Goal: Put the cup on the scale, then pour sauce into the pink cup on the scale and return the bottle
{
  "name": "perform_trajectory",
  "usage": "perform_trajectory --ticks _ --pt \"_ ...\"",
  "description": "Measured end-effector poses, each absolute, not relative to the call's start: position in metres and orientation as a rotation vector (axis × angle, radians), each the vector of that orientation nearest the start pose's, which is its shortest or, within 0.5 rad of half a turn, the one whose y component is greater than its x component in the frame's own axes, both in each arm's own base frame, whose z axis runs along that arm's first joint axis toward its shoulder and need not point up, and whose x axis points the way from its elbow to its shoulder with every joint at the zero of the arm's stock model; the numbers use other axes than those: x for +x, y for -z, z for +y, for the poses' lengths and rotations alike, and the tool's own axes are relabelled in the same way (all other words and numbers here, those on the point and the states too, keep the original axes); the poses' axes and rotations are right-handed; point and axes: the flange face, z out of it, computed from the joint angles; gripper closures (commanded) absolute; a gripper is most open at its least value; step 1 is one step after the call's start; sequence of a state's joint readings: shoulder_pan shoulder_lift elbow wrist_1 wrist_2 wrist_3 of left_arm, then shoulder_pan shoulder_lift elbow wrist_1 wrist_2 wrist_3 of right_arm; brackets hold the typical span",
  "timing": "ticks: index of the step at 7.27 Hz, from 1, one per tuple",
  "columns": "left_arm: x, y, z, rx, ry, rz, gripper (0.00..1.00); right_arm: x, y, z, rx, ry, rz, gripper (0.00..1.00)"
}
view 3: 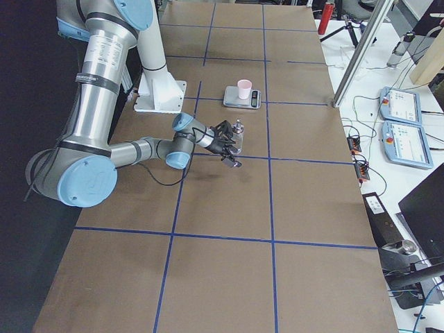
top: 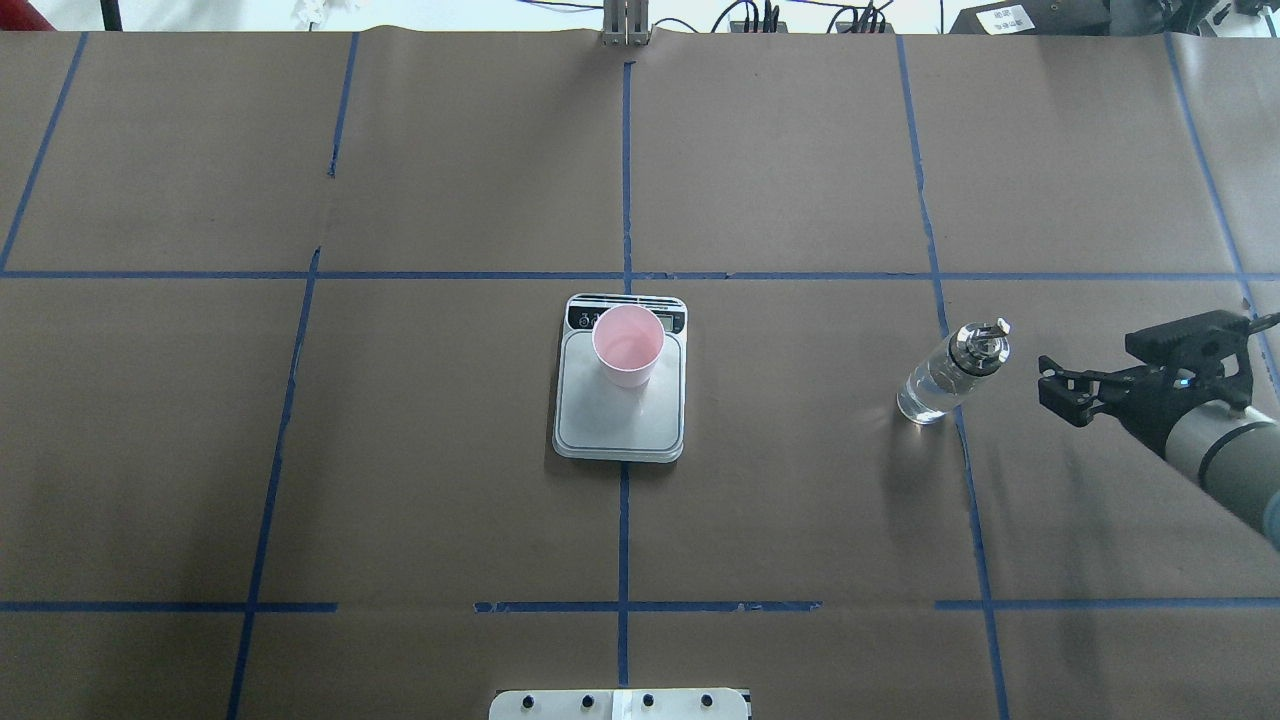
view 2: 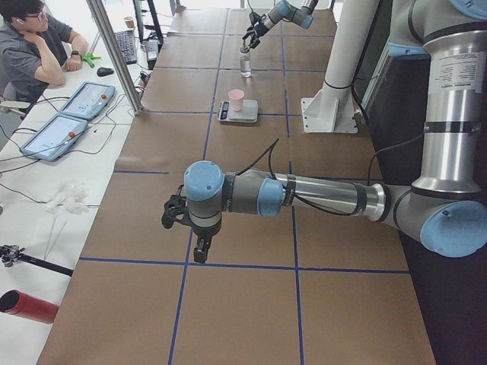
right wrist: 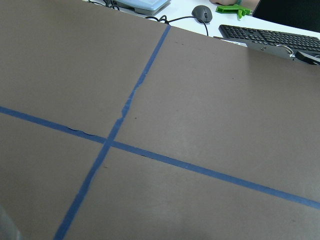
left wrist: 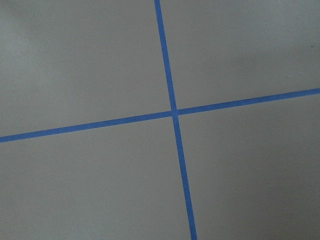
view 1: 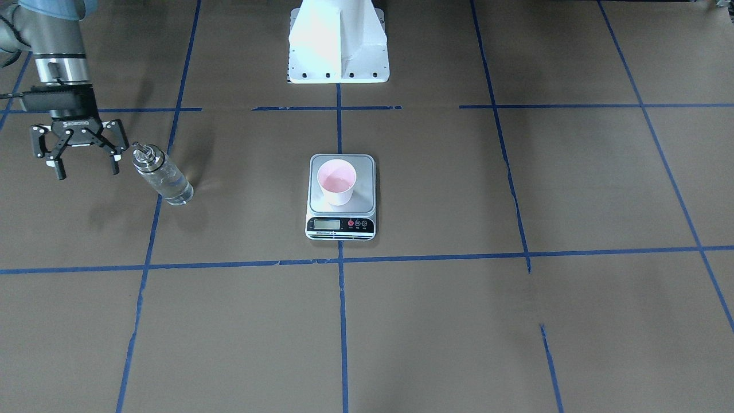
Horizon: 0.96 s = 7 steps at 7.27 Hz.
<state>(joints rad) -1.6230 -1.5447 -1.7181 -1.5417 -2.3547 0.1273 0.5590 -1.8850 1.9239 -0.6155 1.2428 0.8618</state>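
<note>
The pink cup (view 1: 336, 182) stands upright on the scale (view 1: 365, 199) at the table's middle; both also show in the overhead view, cup (top: 628, 345) and scale (top: 620, 425). The glass bottle (view 1: 163, 175) with a silver cap stands upright on the brown paper, holding clear sauce; it also shows in the overhead view (top: 950, 375). My right gripper (view 1: 87, 170) is open and empty, just beside the bottle and apart from it, and shows in the overhead view too (top: 1060, 390). My left gripper (view 2: 194, 228) shows only in the exterior left view, far from the scale; it is open.
The white robot base (view 1: 338, 46) stands behind the scale. Blue tape lines grid the brown paper. An operator (view 2: 38, 46) sits at a side desk with tablets (view 2: 76, 114). A keyboard (right wrist: 270, 37) lies beyond the table's edge.
</note>
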Motion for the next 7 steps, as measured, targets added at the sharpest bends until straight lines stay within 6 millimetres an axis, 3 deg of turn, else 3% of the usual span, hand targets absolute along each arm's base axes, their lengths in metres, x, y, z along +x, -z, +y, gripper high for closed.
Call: perform_trajectory --ticks 2,6,7 --pt "-0.088 -0.601 -0.48 0.157 -0.107 0.773 0.0 -0.175 -0.523 -0.382 0.752 0.076 -0.649 0.0" --pt "-0.088 -0.599 -0.48 0.162 -0.109 0.772 0.0 -0.015 -0.532 -0.41 0.623 0.201 -0.712 0.0" --pt "-0.088 -0.598 -0.48 0.164 -0.11 0.772 0.0 0.017 -0.528 -0.423 0.593 0.234 -0.71 0.0"
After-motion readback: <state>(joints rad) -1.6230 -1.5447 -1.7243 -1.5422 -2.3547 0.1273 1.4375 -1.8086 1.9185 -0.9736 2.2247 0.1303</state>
